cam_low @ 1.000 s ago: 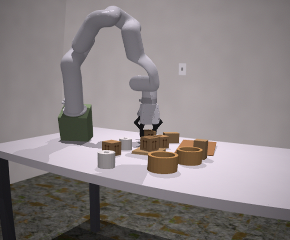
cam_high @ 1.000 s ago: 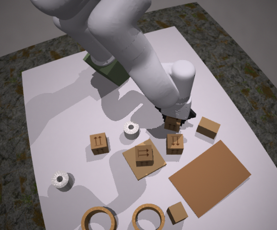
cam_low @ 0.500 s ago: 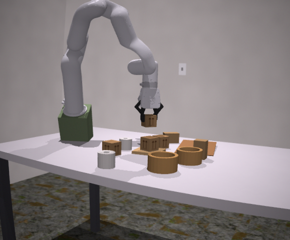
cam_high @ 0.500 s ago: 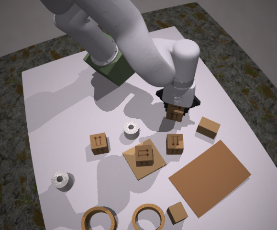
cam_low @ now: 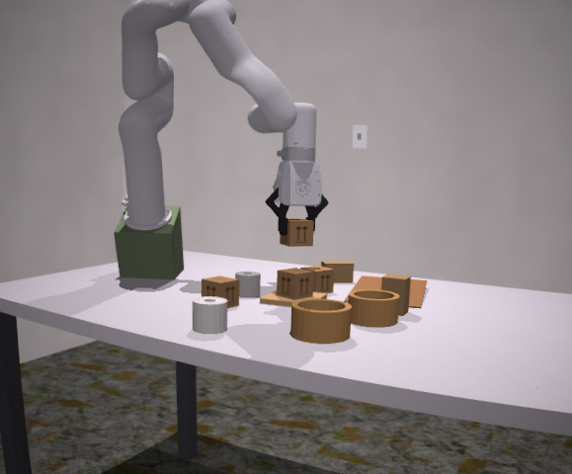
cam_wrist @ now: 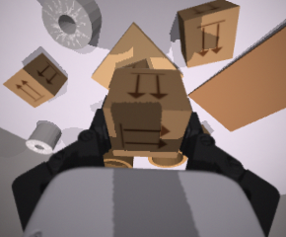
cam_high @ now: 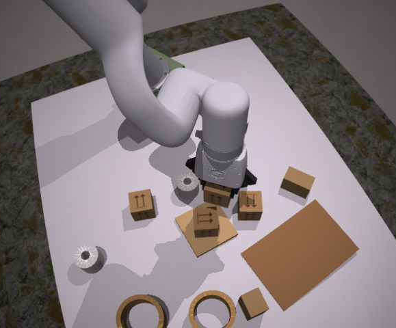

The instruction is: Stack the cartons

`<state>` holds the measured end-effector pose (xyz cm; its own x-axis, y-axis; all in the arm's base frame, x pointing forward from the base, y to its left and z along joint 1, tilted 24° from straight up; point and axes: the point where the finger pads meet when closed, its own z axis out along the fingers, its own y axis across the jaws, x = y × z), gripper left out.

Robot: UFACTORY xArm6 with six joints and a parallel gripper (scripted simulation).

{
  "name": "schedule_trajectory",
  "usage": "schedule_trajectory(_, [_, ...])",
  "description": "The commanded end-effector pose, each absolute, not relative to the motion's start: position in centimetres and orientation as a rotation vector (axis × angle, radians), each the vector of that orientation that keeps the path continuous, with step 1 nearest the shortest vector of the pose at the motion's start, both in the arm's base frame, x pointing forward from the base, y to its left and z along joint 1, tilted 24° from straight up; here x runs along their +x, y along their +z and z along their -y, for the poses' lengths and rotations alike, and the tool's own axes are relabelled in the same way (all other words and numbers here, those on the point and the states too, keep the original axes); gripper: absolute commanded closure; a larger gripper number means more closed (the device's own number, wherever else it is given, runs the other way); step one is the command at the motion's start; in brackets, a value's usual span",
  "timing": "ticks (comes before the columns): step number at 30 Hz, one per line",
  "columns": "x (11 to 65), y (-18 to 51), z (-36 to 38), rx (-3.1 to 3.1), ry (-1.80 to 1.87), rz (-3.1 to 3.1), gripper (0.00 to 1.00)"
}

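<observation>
My gripper [cam_high: 217,189] [cam_low: 296,225] [cam_wrist: 146,108] is shut on a cube carton [cam_high: 217,195] [cam_low: 296,233] [cam_wrist: 148,111] with arrow marks and holds it high above the table. Below it, the small square wooden board [cam_high: 194,245] [cam_low: 274,299] [cam_wrist: 128,46] carries one carton [cam_high: 206,220] [cam_low: 294,281]. The held carton hangs about over that carton, well clear of it. A third carton [cam_high: 141,203] [cam_low: 219,288] [cam_wrist: 35,79] stands on the table left of the board. A fourth carton [cam_high: 249,205] [cam_low: 322,277] [cam_wrist: 209,32] stands just right of it.
Two grey rolls [cam_high: 187,183] [cam_high: 86,257] [cam_low: 248,283] [cam_low: 208,314] stand left of the board. A large flat board [cam_high: 300,254] [cam_wrist: 251,94] lies to the right. Two plain boxes [cam_high: 297,182] [cam_high: 253,303] and two wooden rings [cam_high: 140,312] [cam_high: 212,310] [cam_low: 320,319] [cam_low: 373,307] stand around.
</observation>
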<state>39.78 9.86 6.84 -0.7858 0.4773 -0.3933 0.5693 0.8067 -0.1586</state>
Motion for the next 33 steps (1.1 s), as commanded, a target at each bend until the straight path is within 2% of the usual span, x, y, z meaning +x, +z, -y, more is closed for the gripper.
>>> schedule_trajectory(1, [42.6,7.6,-5.5,0.789,-0.371,-2.684,1.00])
schedule_trajectory(33, [43.5,4.5,-4.3,0.790,-0.372,-2.682,1.00])
